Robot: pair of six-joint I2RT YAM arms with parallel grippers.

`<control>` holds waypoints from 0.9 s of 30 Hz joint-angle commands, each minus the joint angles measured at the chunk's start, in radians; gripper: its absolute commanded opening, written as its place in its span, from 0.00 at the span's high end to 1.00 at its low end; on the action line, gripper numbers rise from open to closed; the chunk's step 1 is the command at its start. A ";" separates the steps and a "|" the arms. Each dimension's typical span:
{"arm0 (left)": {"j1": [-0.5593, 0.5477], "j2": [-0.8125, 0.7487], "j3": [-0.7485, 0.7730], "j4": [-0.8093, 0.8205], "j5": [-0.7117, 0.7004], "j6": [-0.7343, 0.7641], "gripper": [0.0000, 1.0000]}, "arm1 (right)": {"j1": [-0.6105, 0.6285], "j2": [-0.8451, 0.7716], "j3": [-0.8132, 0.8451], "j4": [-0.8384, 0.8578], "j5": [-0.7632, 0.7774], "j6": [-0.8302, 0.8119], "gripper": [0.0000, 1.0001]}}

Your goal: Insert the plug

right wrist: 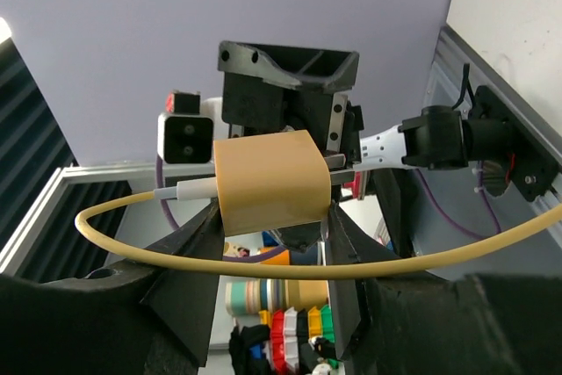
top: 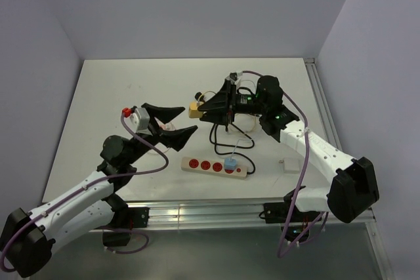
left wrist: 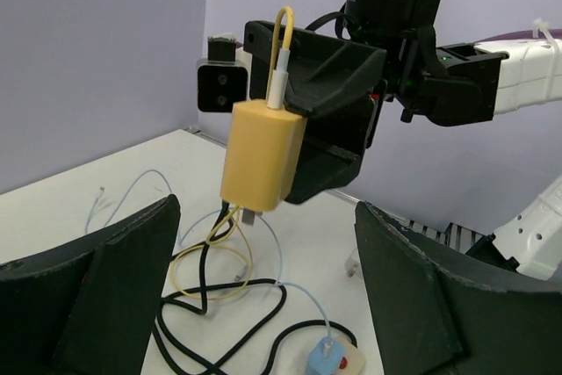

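**Top external view: the plug is held up in the air, the strip lies below**

In the top external view, the yellow plug (top: 194, 110) is seen raised above the table (top: 125, 90). It is clamped at the tip of the right gripper (top: 205, 107), well apart from the white power strip (top: 213, 166) near the front edge. One socket of the strip is occupied by a blue plug (top: 230, 164), and three red sockets are left free. The plug is probably kept high so that its direction can be arranged before it is lowered. The left gripper (top: 174, 124) is spread wide just beside the plug, and nothing is held in it. From this, a handover or a regrip is judged to be in preparation.

What is not shown from above is given by the left wrist view. The metal prongs (left wrist: 248, 215) are pointed down, the yellow cable (left wrist: 283, 41) enters at the top, and the plug hangs between the left fingers (left wrist: 105, 287) without being touched.

In the right wrist view the grip itself is made clear: the right jaws are partly closed and pressed on two opposite faces of the plug body.
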 commanded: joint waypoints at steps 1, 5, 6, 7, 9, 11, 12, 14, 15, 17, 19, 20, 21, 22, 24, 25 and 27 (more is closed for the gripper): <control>-0.003 0.041 0.080 0.051 0.038 0.061 0.14 | 0.018 -0.007 0.016 0.071 -0.040 0.018 1.00; -0.005 0.072 0.076 0.128 0.048 0.028 0.20 | 0.024 -0.009 0.013 0.047 -0.045 -0.007 1.00; -0.003 0.084 0.083 0.126 0.053 0.024 0.22 | 0.026 -0.012 0.005 0.056 -0.048 -0.002 1.00; -0.005 0.104 0.089 0.126 0.058 0.021 0.27 | 0.026 -0.013 0.004 0.059 -0.049 -0.001 1.00; -0.005 0.115 0.089 0.152 0.059 0.011 0.32 | 0.029 -0.015 0.004 0.054 -0.055 -0.005 1.00; -0.005 0.124 0.089 0.163 0.058 0.008 0.44 | 0.027 -0.018 0.001 0.056 -0.060 -0.005 1.00; -0.003 0.126 0.091 0.160 0.065 0.009 0.49 | 0.027 -0.021 -0.002 0.063 -0.062 -0.002 1.00; -0.003 0.134 0.112 0.143 0.075 0.014 0.69 | 0.027 -0.024 -0.012 0.076 -0.069 0.006 1.00; -0.003 0.137 0.123 0.105 0.078 0.017 0.80 | 0.027 -0.023 -0.019 0.095 -0.072 0.009 1.00; -0.003 0.146 0.166 0.048 0.062 0.008 0.99 | 0.027 -0.018 -0.024 0.106 -0.089 0.001 0.84; 0.000 0.151 0.198 -0.011 0.082 0.008 0.99 | 0.026 -0.016 -0.025 0.097 -0.101 -0.029 0.49; 0.000 0.149 0.209 -0.041 0.078 -0.002 0.99 | 0.026 -0.019 -0.016 0.065 -0.114 -0.109 0.39; 0.001 0.144 0.221 -0.073 0.076 -0.006 0.99 | 0.026 -0.024 -0.004 0.019 -0.123 -0.164 0.34; 0.005 0.132 0.243 -0.155 0.082 -0.011 0.99 | 0.024 -0.027 0.029 -0.115 -0.125 -0.230 0.28; 0.023 0.115 0.260 -0.231 0.088 -0.028 0.99 | 0.020 -0.049 0.098 -0.401 -0.089 -0.483 0.23; 0.031 0.097 0.273 -0.263 0.090 -0.038 0.99 | 0.018 -0.058 0.125 -0.500 -0.054 -0.576 0.22; 0.060 0.080 0.290 -0.372 0.082 -0.087 0.99 | 0.020 -0.088 0.201 -0.751 0.067 -0.830 0.22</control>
